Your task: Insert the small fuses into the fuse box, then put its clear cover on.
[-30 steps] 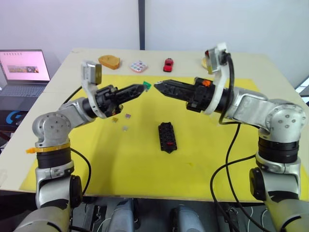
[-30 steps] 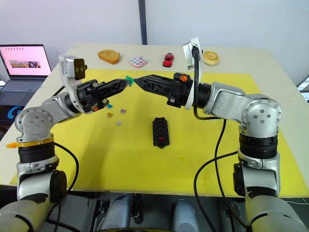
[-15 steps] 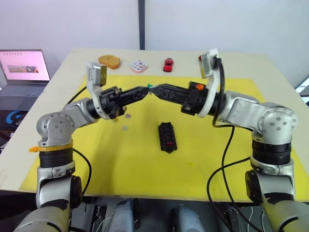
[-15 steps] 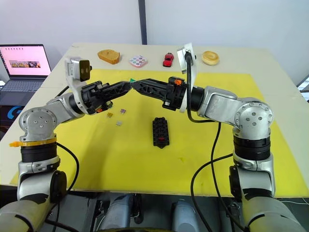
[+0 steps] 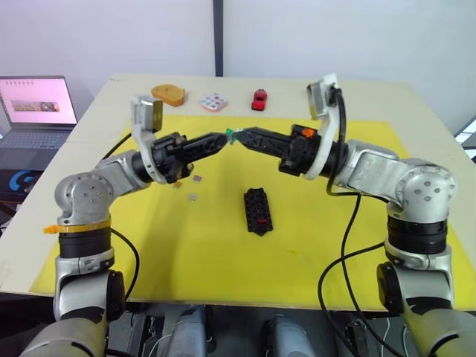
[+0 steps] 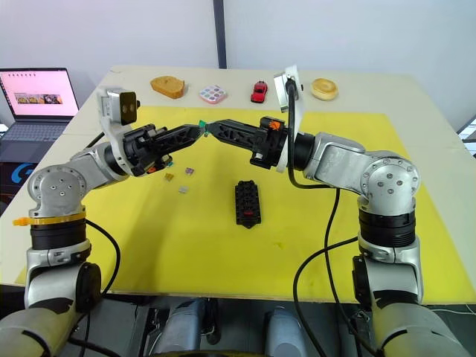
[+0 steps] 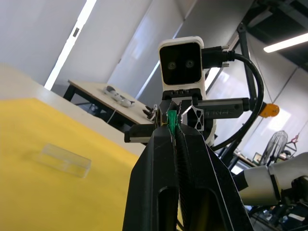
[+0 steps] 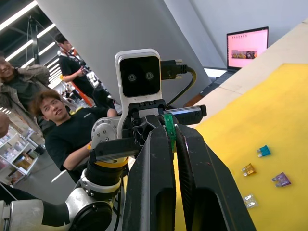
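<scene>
Where both tools pinch the green fuse (image 5: 231, 134), its body stays in sight.

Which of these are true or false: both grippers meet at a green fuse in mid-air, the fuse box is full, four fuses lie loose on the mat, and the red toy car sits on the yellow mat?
1. The left gripper and right gripper meet at the green fuse above the table: true.
2. The fuse box is full: false, one red piece shows in it.
3. Four loose fuses lie on the yellow mat: true.
4. The red toy car sits on the mat: false, it sits beyond it.
</scene>
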### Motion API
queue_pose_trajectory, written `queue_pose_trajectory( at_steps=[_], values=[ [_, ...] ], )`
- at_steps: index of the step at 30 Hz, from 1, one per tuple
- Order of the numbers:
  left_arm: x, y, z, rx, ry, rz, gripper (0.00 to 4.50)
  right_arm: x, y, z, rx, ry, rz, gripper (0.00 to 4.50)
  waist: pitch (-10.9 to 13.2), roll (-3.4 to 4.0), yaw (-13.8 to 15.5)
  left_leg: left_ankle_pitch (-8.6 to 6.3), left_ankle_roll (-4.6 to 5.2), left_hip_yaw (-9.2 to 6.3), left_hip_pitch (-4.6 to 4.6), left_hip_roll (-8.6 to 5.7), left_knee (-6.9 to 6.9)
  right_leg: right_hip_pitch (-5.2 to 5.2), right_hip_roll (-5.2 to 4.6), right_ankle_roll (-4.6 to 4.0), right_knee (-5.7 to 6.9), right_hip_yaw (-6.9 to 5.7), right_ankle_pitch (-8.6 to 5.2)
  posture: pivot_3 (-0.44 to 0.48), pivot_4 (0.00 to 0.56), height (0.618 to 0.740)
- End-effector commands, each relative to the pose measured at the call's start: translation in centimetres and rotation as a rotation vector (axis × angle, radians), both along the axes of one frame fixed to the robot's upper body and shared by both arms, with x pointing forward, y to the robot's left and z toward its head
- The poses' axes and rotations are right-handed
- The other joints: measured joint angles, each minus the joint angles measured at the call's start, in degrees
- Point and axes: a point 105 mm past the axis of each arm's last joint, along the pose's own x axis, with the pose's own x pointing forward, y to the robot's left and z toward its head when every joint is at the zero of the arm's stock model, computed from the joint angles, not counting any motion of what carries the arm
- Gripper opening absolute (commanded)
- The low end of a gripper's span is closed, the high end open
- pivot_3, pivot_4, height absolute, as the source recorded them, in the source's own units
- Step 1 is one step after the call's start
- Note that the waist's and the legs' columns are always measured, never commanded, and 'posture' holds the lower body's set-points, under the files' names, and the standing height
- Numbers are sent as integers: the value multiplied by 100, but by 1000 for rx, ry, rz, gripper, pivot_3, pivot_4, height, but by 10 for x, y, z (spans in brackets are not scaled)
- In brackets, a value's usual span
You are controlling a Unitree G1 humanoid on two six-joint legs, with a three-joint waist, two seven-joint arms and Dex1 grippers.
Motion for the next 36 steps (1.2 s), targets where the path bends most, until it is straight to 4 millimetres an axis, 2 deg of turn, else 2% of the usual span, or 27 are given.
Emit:
queue_pose_trajectory(
  at_steps=[1,6,8,10,12,15,18,20,23,27,30,36],
  values=[
    [1,8,-1,31,-29,43,1408,-5,-1,10,25,-59,-1,0,0,0,-4,0,0,0,0,0,-1,-1,0,0,0,0,0,0,150,740],
    [6,33,-3,111,-54,160,3734,0,-4,14,54,-76,-35,0,0,0,-8,0,0,0,-2,1,-5,-4,1,0,0,0,0,0,150,740],
    [5,44,-9,190,-78,210,3734,4,-12,14,30,-153,-89,0,1,1,-8,0,0,0,-2,1,-7,-5,1,0,-2,1,0,0,150,740],
    [-1,50,-30,360,-132,220,3734,10,-29,3,-32,-187,-104,0,1,2,-2,-1,1,3,-1,0,-11,-6,1,0,-8,1,0,0,150,740],
    [-6,52,-43,452,-166,206,3734,12,-39,-5,-78,-224,-83,0,3,3,28,-2,0,7,0,-3,-13,-11,-1,0,-18,1,0,0,150,740],
    [-16,50,-60,544,-203,165,3734,5,-44,-46,-364,-430,27,0,4,5,43,-17,23,7,-7,-3,-10,-31,-1,-1,-20,0,0,0,150,740],
    [-19,48,-79,630,-261,155,3734,8,-47,-75,-493,-533,78,0,4,5,-7,-18,21,8,-6,-2,-12,-34,0,-1,-21,1,0,0,150,740],
    [-25,43,-92,650,-270,137,3734,9,-48,-92,-509,-568,100,0,3,6,-32,-1,-7,13,-4,0,-23,-19,2,-1,-17,7,0,0,150,740],
    [-31,40,-95,632,-256,122,3734,8,-47,-99,-495,-595,115,0,9,8,-12,10,-20,14,-6,0,-30,-26,3,-1,-14,8,-1,0,150,740],
    [-47,30,-110,638,-225,67,3734,2,-43,-110,-518,-675,145,0,9,9,2,11,-20,11,0,2,-24,-22,3,-1,-14,7,-1,0,150,740],
    [-54,24,-111,628,-224,38,3734,-1,-45,-116,-527,-668,165,0,9,9,25,9,-19,5,10,2,-24,-21,2,-1,-17,4,-1,0,150,740],
    [-52,22,-110,636,-243,34,3734,0,-47,-121,-536,-654,169,0,9,9,5,9,-19,2,15,2,-22,-2,2,-2,-14,3,-1,0,150,740]
  ],
)
